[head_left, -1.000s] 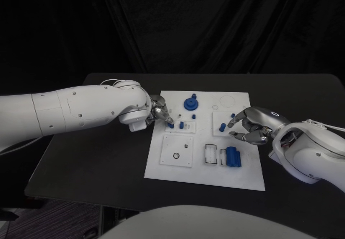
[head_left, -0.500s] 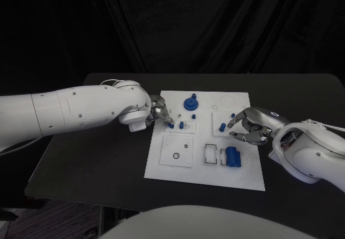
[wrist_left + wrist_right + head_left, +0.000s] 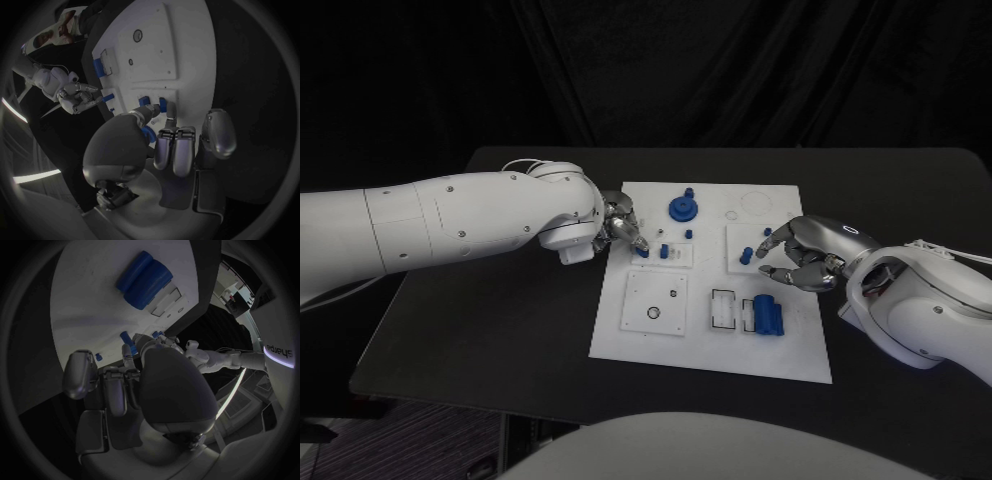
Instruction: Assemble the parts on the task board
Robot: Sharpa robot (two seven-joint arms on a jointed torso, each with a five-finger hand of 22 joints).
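The white task board (image 3: 708,330) lies in the middle of the black table. My left hand (image 3: 620,228) is at the board's left edge and pinches a small blue part (image 3: 642,251) between thumb and fingertips; the same part (image 3: 148,134) sits by the thumb in the left wrist view. Two small blue pegs (image 3: 162,104) stand in the board just beyond it. My right hand (image 3: 805,255) hovers over the board's right side with its fingers curled, next to a small blue part (image 3: 746,256). I cannot tell whether it holds that part.
A round blue knob (image 3: 682,208) stands near the board's far edge. Two blue cylinders (image 3: 769,314) lie side by side next to outlined slots on the board's near right. A square plate with a ring (image 3: 653,302) sits near left. Black table surrounds the board.
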